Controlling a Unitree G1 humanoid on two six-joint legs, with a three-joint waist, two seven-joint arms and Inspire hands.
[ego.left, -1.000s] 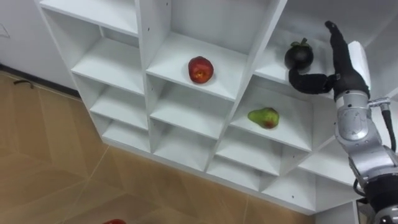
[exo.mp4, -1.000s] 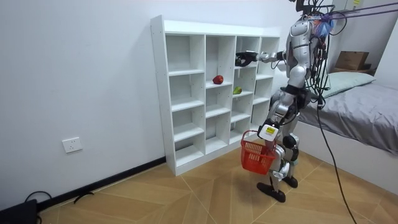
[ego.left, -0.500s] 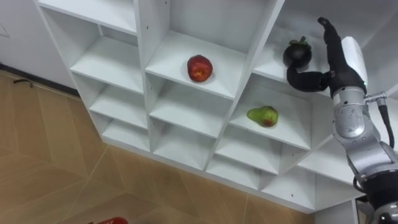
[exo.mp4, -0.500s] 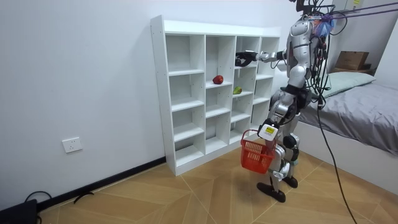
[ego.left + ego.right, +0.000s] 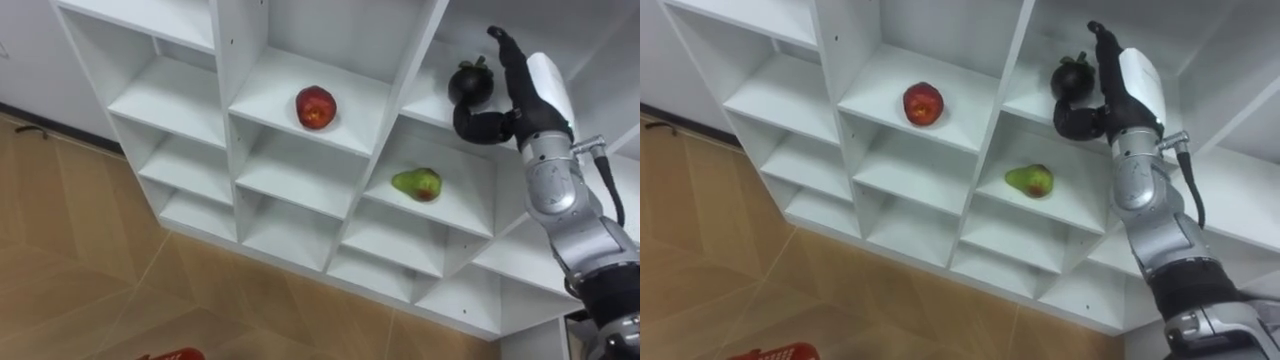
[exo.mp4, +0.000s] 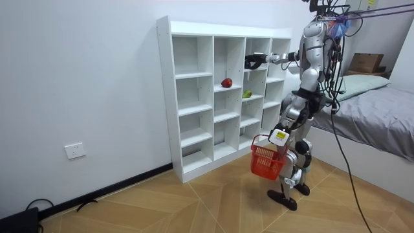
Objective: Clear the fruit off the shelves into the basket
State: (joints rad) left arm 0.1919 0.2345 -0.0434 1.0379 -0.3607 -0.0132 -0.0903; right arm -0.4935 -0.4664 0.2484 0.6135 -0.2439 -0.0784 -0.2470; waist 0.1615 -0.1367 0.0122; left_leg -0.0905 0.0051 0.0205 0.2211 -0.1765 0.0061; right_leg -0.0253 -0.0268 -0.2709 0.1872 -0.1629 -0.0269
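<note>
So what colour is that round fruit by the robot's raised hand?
Very dark, almost black fruit, beside the right hand; clearest in the left eye view.

In the closet (image 5: pixel 226 92), I see the apple (image 5: pixel 315 107) at 11 o'clock from the pear (image 5: pixel 417 184), one column left. The mangosteen (image 5: pixel 470 82) lies at 1 o'clock from the pear, with my right hand (image 5: pixel 517 104) just beside it at its 3 o'clock.

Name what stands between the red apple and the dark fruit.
A white upright board of the shelf unit stands between the apple and the dark fruit; both eye views show it.
</note>
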